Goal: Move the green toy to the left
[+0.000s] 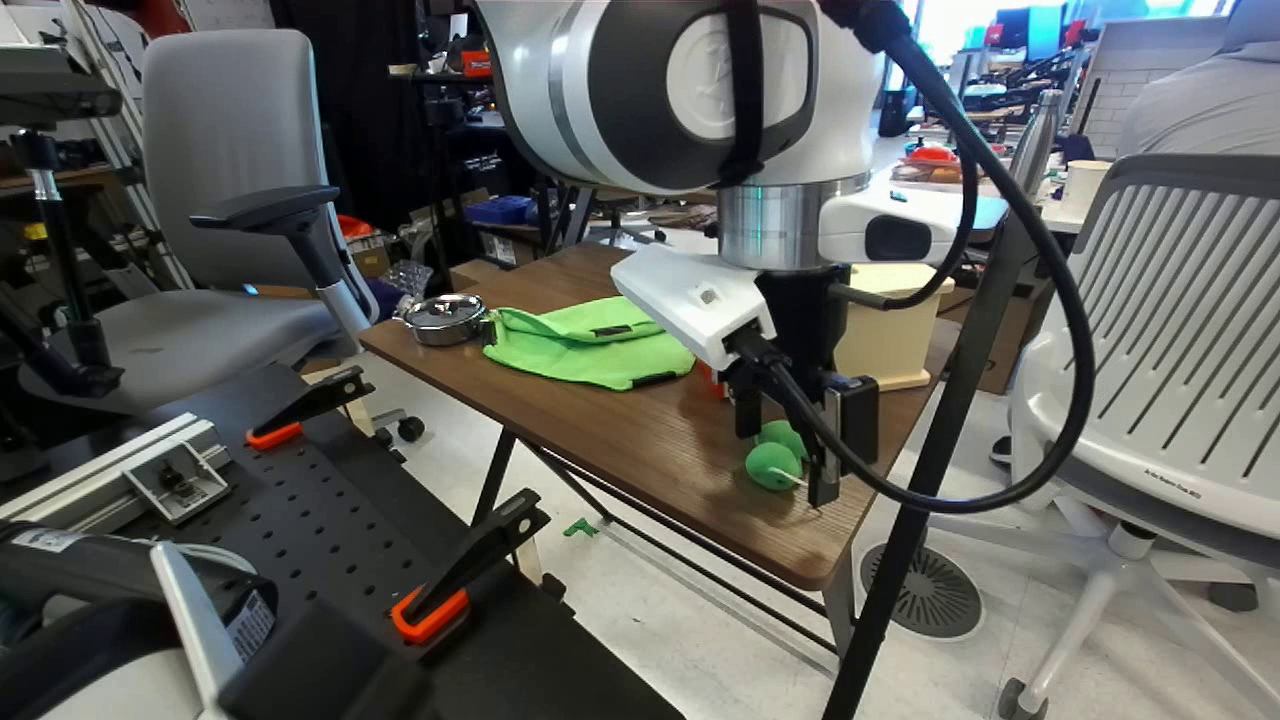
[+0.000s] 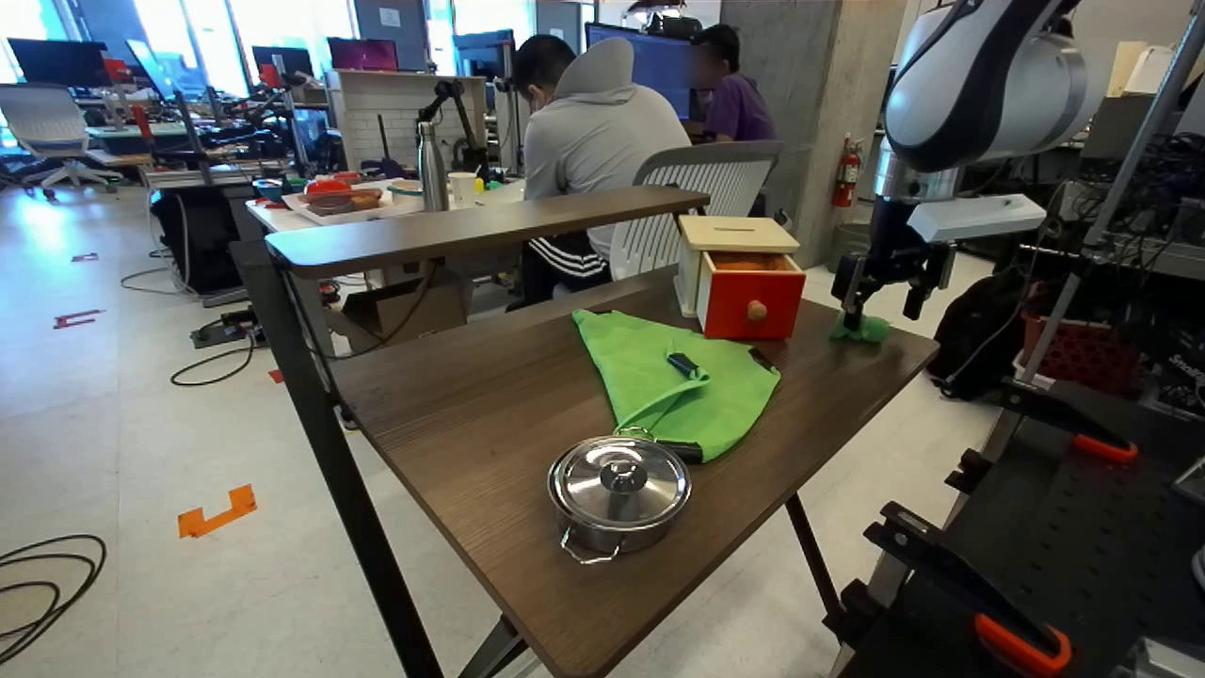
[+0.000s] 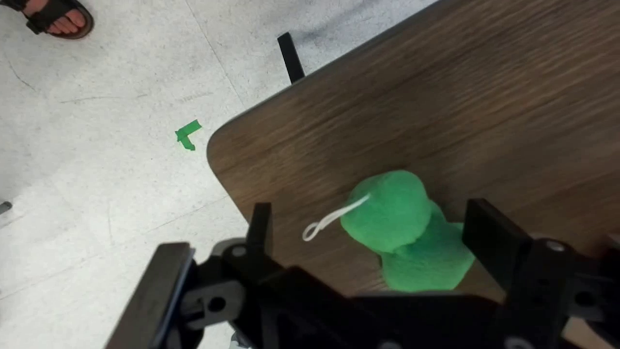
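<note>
The green toy (image 1: 773, 467) is small and lumpy, with a short white loop. It lies on the brown table near its end, and also shows in an exterior view (image 2: 861, 330) and in the wrist view (image 3: 387, 213). My gripper (image 1: 785, 460) points down with its fingers low around the toy. In the wrist view the gripper (image 3: 370, 215) is open. The toy lies between the fingers, close to the right one; I cannot tell whether they touch. A wide gap separates it from the left finger. In an exterior view the gripper (image 2: 883, 311) partly hides the toy.
The wooden box with an open red drawer (image 2: 750, 306) stands on the table (image 2: 452, 405) beside the arm. A flat light-green cloth (image 2: 678, 367) and a lidded metal pot (image 2: 619, 490) lie farther along. The table's rounded corner (image 3: 232, 140) is near the toy.
</note>
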`<state>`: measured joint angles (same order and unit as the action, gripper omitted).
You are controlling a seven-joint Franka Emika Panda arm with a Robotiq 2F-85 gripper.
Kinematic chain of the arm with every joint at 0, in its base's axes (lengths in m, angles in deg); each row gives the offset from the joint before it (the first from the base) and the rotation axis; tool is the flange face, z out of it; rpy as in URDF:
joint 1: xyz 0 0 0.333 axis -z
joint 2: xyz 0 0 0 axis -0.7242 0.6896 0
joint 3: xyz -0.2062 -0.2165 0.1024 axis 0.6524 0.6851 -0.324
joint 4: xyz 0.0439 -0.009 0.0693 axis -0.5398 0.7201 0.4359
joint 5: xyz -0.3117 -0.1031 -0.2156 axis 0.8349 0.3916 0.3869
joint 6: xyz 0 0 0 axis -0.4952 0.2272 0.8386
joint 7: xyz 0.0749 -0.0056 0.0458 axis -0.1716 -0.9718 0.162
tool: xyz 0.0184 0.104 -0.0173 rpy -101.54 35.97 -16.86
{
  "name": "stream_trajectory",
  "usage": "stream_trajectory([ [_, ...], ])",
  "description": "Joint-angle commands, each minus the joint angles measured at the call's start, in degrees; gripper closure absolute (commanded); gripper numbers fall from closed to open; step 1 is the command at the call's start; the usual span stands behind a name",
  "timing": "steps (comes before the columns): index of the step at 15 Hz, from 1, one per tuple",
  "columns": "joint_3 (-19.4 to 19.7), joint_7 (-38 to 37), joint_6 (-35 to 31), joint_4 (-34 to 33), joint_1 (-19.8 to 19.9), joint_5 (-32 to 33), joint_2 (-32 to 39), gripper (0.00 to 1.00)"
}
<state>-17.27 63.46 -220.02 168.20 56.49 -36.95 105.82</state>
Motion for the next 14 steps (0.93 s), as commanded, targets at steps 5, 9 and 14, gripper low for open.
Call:
stream_trajectory([
  [5, -1.5, -0.4, 0.2, -3.0, 0.7, -2.9, 2.3, 0.58],
  [9, -1.9, 0.3, 1.2, -2.4, 1.7, -4.4, 0.2, 0.88],
  [14, -1.9, 1.6, 2.5, 3.8, 1.5, -5.3, -9.1, 0.97],
])
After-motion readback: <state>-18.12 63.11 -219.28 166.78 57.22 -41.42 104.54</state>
